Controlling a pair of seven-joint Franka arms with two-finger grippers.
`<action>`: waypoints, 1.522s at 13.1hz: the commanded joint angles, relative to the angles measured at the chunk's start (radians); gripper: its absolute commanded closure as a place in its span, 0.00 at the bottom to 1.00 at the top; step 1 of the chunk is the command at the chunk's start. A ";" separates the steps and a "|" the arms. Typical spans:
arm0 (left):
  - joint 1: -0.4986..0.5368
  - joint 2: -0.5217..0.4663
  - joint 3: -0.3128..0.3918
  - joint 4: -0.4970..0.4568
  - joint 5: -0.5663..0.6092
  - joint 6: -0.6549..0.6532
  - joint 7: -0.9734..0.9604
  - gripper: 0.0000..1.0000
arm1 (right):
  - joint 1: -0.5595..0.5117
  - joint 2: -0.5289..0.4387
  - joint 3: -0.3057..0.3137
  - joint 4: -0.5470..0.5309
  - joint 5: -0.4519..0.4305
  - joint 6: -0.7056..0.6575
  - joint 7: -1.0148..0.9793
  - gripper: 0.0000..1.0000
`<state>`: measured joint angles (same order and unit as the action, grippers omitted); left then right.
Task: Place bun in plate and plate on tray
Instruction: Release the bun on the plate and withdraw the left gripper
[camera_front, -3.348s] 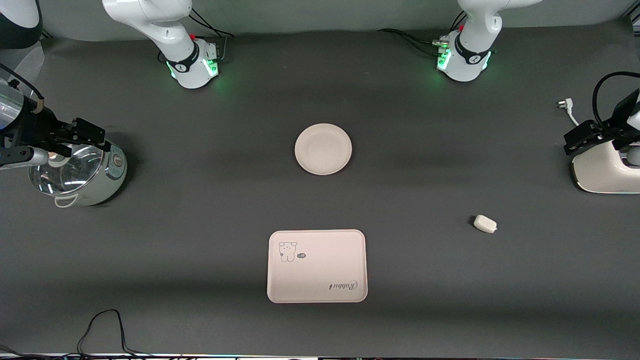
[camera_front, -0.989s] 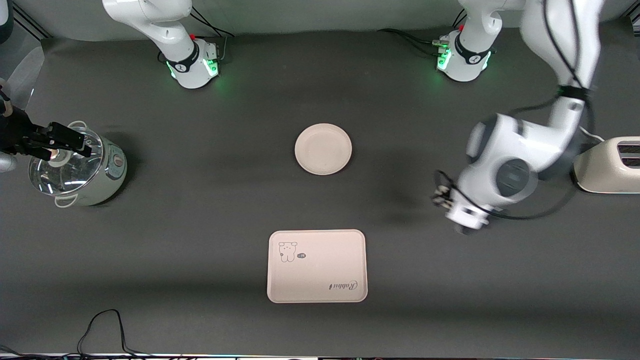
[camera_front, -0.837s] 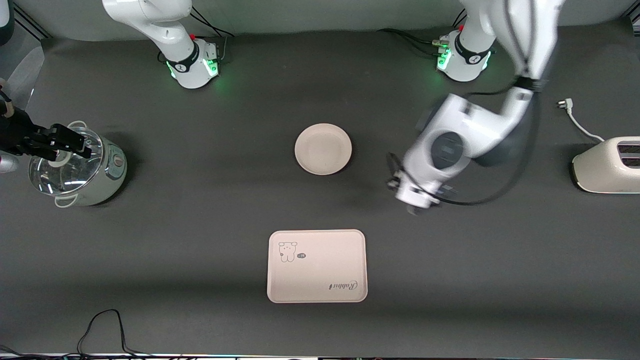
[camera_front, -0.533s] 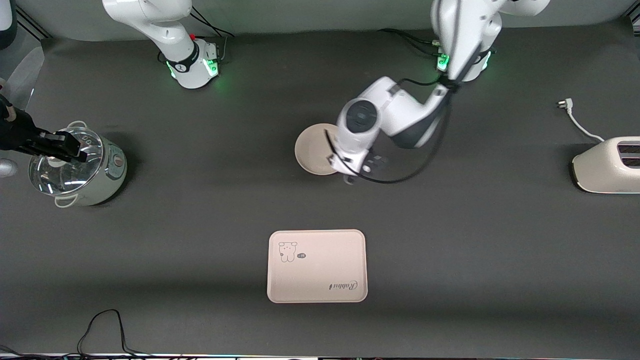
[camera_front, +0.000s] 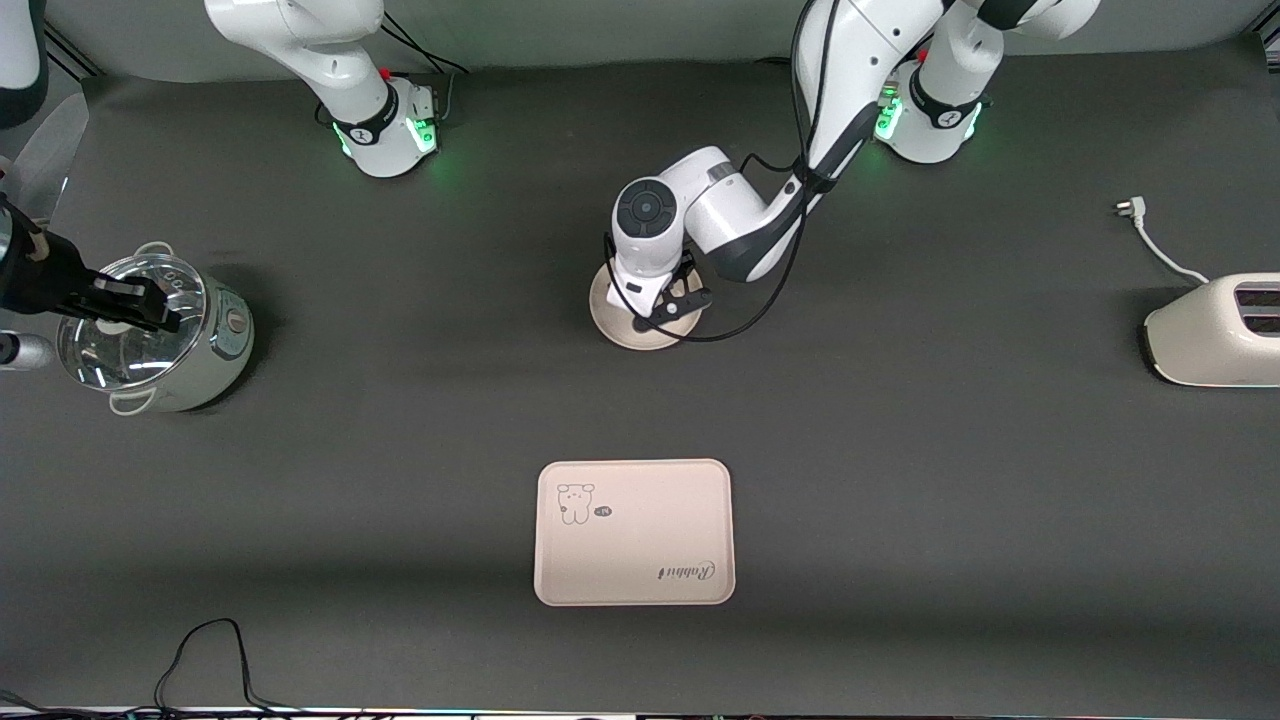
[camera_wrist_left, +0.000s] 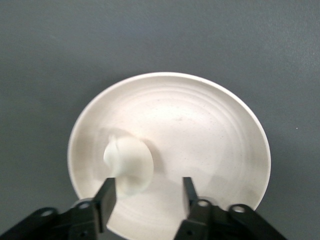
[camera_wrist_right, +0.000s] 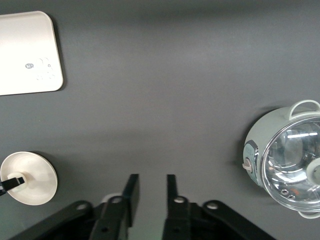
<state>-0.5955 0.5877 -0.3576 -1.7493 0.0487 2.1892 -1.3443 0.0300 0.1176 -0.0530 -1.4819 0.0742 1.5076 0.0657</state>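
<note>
The round cream plate (camera_front: 648, 341) lies mid-table, nearer the robots' bases than the tray (camera_front: 635, 532), which bears a cartoon animal and "Rabbit" script. My left gripper (camera_front: 668, 303) hovers low over the plate, fingers open. In the left wrist view the off-white bun (camera_wrist_left: 128, 163) lies in the plate (camera_wrist_left: 210, 135), just off one fingertip, and my left gripper (camera_wrist_left: 147, 192) holds nothing. In the front view the arm hides the bun. My right gripper (camera_front: 150, 300) is open and empty over the glass-lidded pot. It (camera_wrist_right: 150, 187) is starting to move.
The glass-lidded pot (camera_front: 150, 340) stands at the right arm's end. A white toaster (camera_front: 1215, 330) and a plug on a cord (camera_front: 1150, 235) are at the left arm's end. A black cable (camera_front: 210, 650) lies by the near table edge.
My left arm swung from the toaster end over the bun's spot on the table, carried the bun to the plate, and now stands open with the bun in the plate.
</note>
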 joint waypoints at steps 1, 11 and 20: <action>0.002 -0.112 0.009 0.002 0.008 -0.135 -0.013 0.00 | 0.013 0.071 0.012 0.008 -0.005 -0.020 0.025 0.00; 0.659 -0.522 0.020 0.117 0.020 -0.580 0.886 0.00 | 0.296 0.456 0.009 0.074 0.165 0.077 0.109 0.00; 0.925 -0.536 0.023 0.103 -0.010 -0.530 1.254 0.00 | 0.605 0.501 0.004 -0.173 0.160 0.293 0.393 0.00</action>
<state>0.2991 0.0677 -0.3208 -1.6307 0.0564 1.6319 -0.1105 0.5899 0.6492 -0.0323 -1.5684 0.2295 1.7376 0.4099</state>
